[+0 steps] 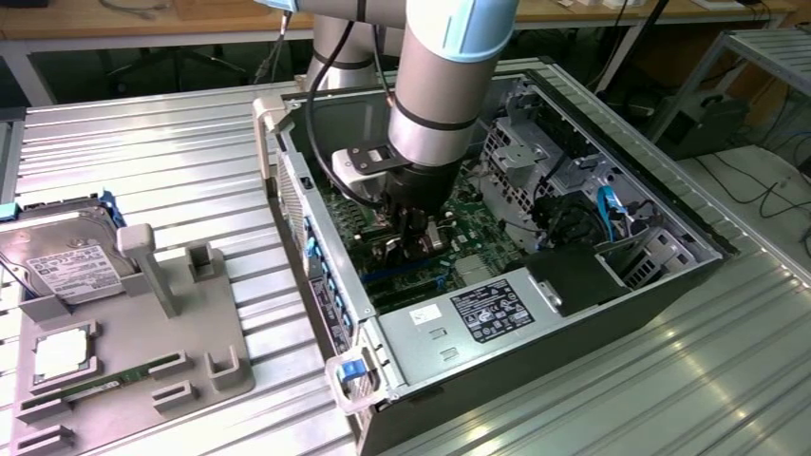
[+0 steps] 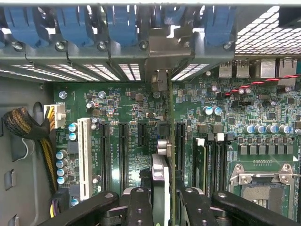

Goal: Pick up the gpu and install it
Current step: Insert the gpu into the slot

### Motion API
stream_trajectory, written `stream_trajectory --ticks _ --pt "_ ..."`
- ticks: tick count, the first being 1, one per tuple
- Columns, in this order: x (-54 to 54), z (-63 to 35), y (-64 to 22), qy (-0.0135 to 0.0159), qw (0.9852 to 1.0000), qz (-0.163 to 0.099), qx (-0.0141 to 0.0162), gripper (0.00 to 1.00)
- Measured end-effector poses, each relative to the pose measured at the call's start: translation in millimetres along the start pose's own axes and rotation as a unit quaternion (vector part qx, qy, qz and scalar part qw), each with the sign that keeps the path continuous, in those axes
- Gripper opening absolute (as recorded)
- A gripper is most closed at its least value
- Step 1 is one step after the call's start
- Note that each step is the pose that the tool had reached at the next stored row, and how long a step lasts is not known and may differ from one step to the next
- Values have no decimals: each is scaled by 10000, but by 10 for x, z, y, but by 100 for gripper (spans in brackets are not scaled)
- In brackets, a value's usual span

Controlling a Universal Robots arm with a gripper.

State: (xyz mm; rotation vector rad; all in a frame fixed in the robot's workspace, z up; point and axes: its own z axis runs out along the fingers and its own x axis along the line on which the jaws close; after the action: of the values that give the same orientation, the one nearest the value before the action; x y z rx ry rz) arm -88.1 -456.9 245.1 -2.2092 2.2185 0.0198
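My gripper (image 1: 417, 231) reaches down into the open computer case (image 1: 659, 204), just above the green motherboard (image 1: 472, 220). In the wrist view the gpu (image 2: 161, 181) stands edge-on between the two black fingers (image 2: 140, 207), which are opening. Its thin green edge runs along a black expansion slot (image 2: 179, 146) towards the rear wall of the case. Its silver end bracket (image 2: 160, 79) sits at the slot openings there. From the exterior view the arm hides most of the card.
Blue slot latches (image 2: 121, 23) line the rear wall of the case. Other slots (image 2: 104, 155), a white slot (image 2: 84, 157) and the CPU socket (image 2: 256, 183) flank the card. A power supply (image 1: 488, 309) fills the case's near end. A grey fixture (image 1: 140, 361) holds a hard drive (image 1: 70, 271) at the exterior view's left.
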Motion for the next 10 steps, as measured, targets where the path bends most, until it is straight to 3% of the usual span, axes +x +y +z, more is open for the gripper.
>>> stream_trajectory --ticks 5,10 --pt "-1 2 -1 -4 10000 0 2 28" --pt "-2 -56 -1 -4 10000 0 1 28"
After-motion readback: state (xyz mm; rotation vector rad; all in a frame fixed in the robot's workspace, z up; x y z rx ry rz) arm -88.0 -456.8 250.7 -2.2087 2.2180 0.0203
